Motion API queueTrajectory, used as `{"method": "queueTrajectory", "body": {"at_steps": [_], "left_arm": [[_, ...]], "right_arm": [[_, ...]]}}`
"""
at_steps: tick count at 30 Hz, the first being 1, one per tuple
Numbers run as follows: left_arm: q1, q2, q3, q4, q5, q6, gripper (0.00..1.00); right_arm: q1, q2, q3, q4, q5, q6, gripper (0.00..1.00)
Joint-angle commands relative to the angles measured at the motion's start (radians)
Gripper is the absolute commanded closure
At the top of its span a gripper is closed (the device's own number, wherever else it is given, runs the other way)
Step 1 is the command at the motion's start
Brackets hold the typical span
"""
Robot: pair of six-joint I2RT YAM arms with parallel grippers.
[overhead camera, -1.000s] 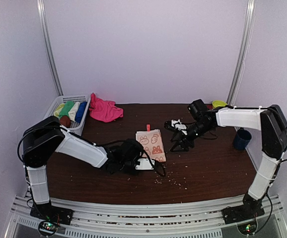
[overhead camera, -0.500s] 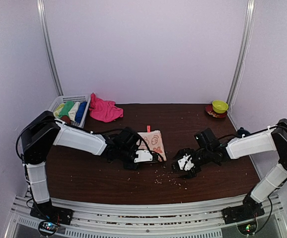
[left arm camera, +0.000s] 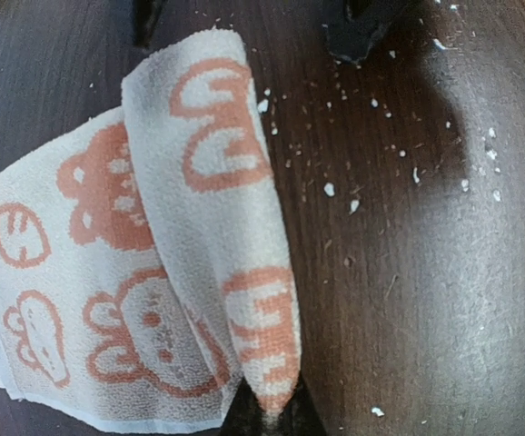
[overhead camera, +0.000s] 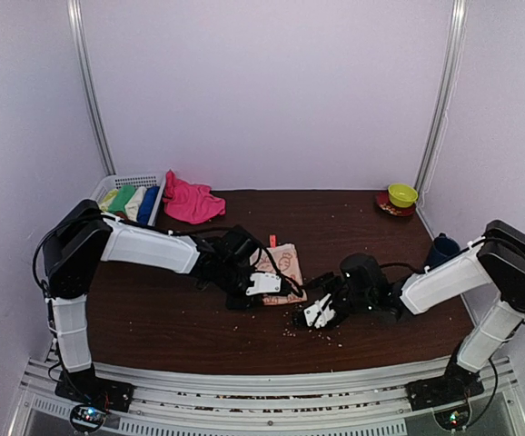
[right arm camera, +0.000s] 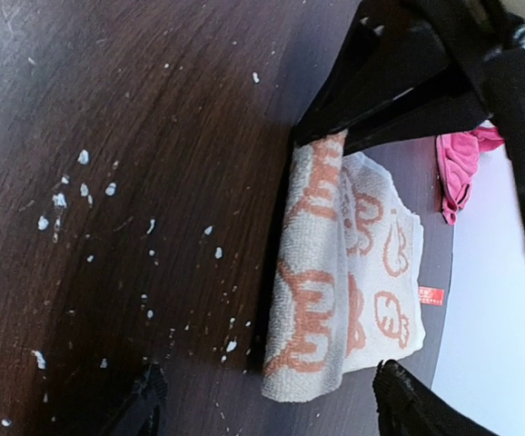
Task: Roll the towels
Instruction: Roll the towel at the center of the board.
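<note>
patterned towel [left arm camera: 108,300]: cream, orange rabbit-carrot print | plain towel [overhead camera: 192,202]: hot pink | table [overhead camera: 153,318]: dark brown

Fold started
Left gripper [overhead camera: 264,285] turned peach towel [overhead camera: 283,262] edge over; right gripper [overhead camera: 316,314] swung in beside it.

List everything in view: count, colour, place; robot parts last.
peach rabbit-patterned cloth towel: 1, peach and white, centre, partly folded
crumpled hot pink cloth towel: 1, pink, beside basket
white plastic mesh basket: 1, white, back left
rolled cloth towels: several, green, cream, blue, in basket
yellow-green bowl: 1, lime, back right on red saucer
dark blue cup: 1, navy, right edge
white crumbs: many, white, front centre
dark wooden table: 1, brown, underneath
left gripper: 1, black, shut on peach towel
right gripper: 1, black, open, beside towel
</note>
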Motion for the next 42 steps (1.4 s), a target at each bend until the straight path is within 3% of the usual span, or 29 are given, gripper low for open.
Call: {"method": "queueTrajectory", "body": {"at_steps": [1,9,14,20,23,27,32,38,42], "left_arm": [[0.01,0.022,0.022,-0.06,0.056,-0.011,1.0],[0.012,0.022,0.026,-0.084,0.081,-0.001,1.0],[0.017,0.022,0.028,-0.091,0.087,0.002,1.0],[0.02,0.001,0.013,-0.078,0.086,0.0,1.0],[0.02,-0.032,-0.016,-0.05,0.068,-0.01,0.9],[0.02,-0.095,-0.068,-0.003,0.041,-0.027,0.66],[0.02,-0.191,-0.148,0.094,-0.038,-0.061,0.51],[0.02,-0.359,-0.323,0.329,-0.157,-0.095,0.33],[0.02,-0.416,-0.401,0.434,-0.203,-0.089,0.28]], "right_arm": [[0.031,0.062,0.021,0.051,0.119,0.012,0.24],[0.067,0.152,0.089,0.056,0.242,0.089,0.38],[0.077,0.165,0.117,-0.006,0.233,0.105,0.68],[0.077,0.171,0.168,-0.096,0.226,0.149,0.91],[0.072,0.161,0.196,-0.165,0.192,0.174,1.0],[0.061,0.158,0.245,-0.284,0.125,0.214,1.0],[0.031,0.182,0.33,-0.419,0.045,0.276,1.0],[-0.025,0.196,0.399,-0.536,-0.058,0.319,1.0],[-0.05,0.232,0.47,-0.648,-0.121,0.349,1.0]]}}
